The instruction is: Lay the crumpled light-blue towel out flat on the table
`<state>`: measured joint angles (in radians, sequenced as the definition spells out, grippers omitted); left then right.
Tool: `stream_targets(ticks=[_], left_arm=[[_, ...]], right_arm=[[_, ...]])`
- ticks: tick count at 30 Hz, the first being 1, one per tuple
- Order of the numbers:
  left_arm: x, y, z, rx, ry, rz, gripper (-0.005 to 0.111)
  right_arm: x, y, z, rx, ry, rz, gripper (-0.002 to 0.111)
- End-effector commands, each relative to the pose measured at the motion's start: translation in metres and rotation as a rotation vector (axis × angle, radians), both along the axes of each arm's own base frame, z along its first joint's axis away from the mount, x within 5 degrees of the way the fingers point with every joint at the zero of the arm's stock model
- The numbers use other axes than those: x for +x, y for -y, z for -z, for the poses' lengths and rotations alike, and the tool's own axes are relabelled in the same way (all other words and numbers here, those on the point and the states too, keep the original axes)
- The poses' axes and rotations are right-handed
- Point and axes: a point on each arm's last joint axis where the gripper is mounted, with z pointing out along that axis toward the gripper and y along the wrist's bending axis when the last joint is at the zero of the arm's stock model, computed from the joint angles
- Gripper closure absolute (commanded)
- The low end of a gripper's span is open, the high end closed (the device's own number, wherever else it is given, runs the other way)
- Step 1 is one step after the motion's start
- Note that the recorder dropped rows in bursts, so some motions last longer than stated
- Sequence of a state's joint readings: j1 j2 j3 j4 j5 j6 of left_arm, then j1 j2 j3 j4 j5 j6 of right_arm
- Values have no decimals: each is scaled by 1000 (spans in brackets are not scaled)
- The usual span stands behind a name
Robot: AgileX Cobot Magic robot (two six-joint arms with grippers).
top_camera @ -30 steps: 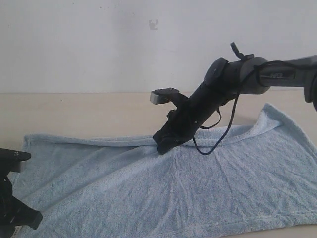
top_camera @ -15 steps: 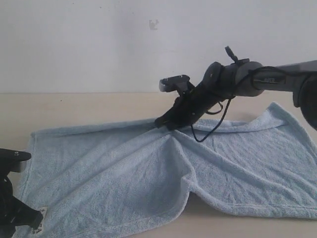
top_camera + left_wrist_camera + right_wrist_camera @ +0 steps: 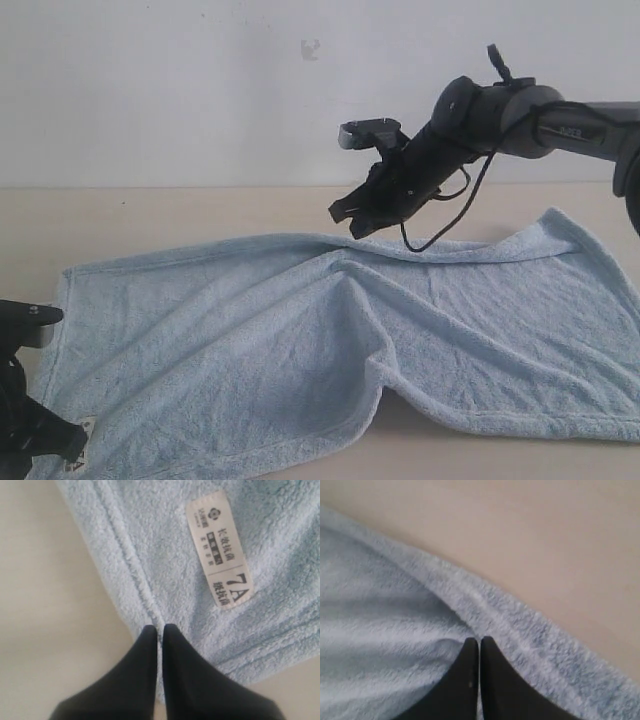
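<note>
The light-blue towel (image 3: 250, 350) lies spread wide over the cream table (image 3: 150, 215), with a raised fold (image 3: 365, 330) running through its middle. My right gripper (image 3: 345, 215) hangs shut just above the towel's far hem; in the right wrist view its tips (image 3: 480, 640) sit over the hem (image 3: 520, 630) with nothing between them. My left gripper (image 3: 70, 442) is shut at the towel's near left corner. In the left wrist view its tips (image 3: 159, 628) rest at the hem, next to the white label (image 3: 220, 550).
A white wall (image 3: 200, 90) rises behind the table. The right arm's black cable (image 3: 440, 235) loops down close to the towel's far edge. Bare table (image 3: 450, 455) shows in front of the towel at the lower right.
My right gripper dragged the towel's far edge back toward the wall, then lifted off it. The towel slid away from the near edge, uncovering the label corner. The left gripper stayed put.
</note>
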<state>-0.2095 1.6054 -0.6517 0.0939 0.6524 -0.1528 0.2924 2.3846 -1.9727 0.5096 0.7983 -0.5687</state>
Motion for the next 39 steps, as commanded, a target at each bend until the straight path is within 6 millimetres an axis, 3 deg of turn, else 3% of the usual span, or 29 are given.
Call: stream_targets(ticks=[1,11,26,29,34,39], left_arm=[[1,0,-2,-13,20,-6,103],[1,4,-2,-49,18,12,103],[1,4,-2,-51,17,9,103],[1,4,-2,-51,17,9,103],[1,4,-2,-51,17,9,103],[1,4,-2,-50,17,15,103]], right_arm=[[-8,3,2,-40,-87,-49,107],[-15,25,26,-242,-131,-26,107],[11,69,24,-239,1,129,107],[22,73,18,-235,111,182,107],[40,84,-15,-165,208,295,107],[40,90,-33,-160,156,295,107]])
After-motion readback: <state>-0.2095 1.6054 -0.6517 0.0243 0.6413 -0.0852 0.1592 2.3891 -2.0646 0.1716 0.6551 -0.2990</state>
